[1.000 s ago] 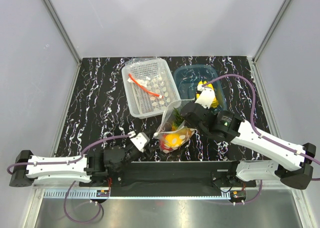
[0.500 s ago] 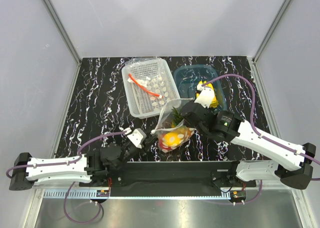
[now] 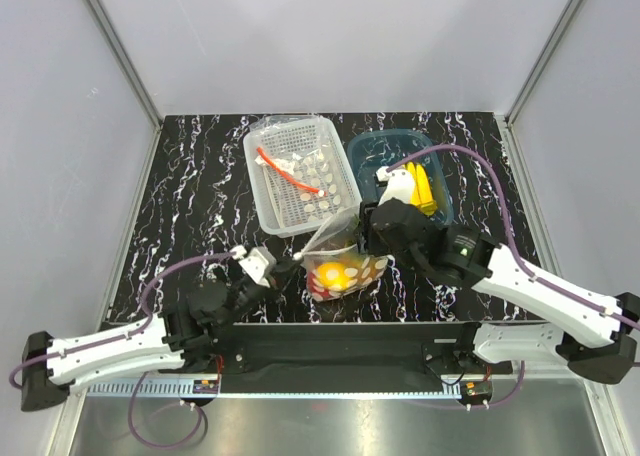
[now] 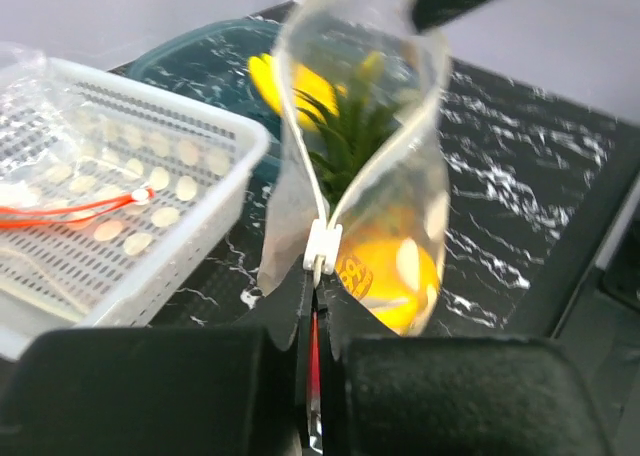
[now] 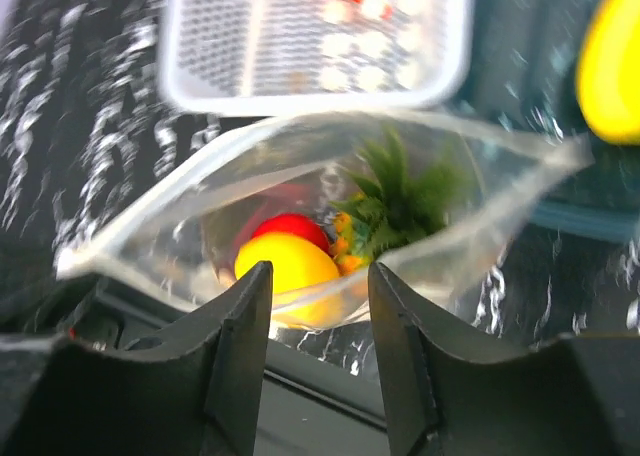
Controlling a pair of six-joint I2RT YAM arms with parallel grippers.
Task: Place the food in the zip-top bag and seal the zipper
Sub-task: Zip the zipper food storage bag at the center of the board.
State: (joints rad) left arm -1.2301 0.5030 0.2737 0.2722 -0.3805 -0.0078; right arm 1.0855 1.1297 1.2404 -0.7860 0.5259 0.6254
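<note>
Pinching the zipper (image 4: 322,244) end with my left gripper (image 4: 313,321), I should hold the zip-top bag (image 4: 400,206) taut; my right gripper (image 5: 320,276) hangs spread, seemingly empty

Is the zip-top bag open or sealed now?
Open: the zip-top bag gapes wide over the lemon and red fruit; only the end in the left gripper is pinched.

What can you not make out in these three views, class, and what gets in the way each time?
Top view: fingertips of the right end effector, hidden under its own wrist.
Top view: the items in the basket, too small to identify.
Right wrist view: the banana bunch, blurred and cut off by the right edge.
Left wrist view: the far end of the bag's mouth, cut off by the top edge.
</note>
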